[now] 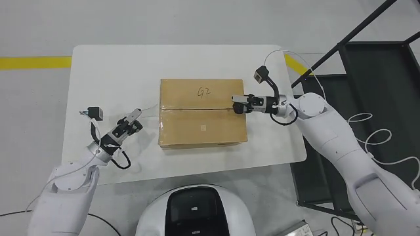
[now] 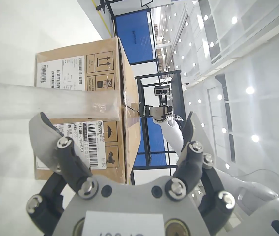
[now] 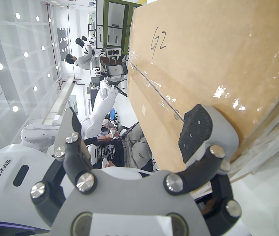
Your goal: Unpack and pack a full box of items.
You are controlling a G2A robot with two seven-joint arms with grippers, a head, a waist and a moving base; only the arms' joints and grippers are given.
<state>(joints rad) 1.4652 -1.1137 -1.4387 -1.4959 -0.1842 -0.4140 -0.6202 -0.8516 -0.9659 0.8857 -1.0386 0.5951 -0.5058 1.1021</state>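
The right gripper (image 1: 239,103) (image 3: 131,120) is spread wide at the right end of the box (image 1: 203,113) (image 2: 63,71) (image 3: 203,50), with one black-padded finger (image 3: 196,133) lying on the lid at the end of the centre seam and the other finger out in the air. There is one cardboard box, closed, sitting about mid-table with its lid up. Its long axis runs side to side across the table (image 1: 98,78), so one short end faces each arm. The two lid flaps meet in one seam along that long axis, under glinting clear tape, and a handwritten mark sits on the far flap. The left short end carries two white barcode labels. One strip of clear tape (image 1: 151,109) (image 2: 43,101) reaches out from that end towards the left gripper (image 1: 136,120) (image 2: 115,119), which sits just off the box, jaws wide apart. The strip passes by one fingertip rather than between the two, and I cannot tell whether it touches. A dark metal rack (image 1: 374,72) stands beside the table on the right.
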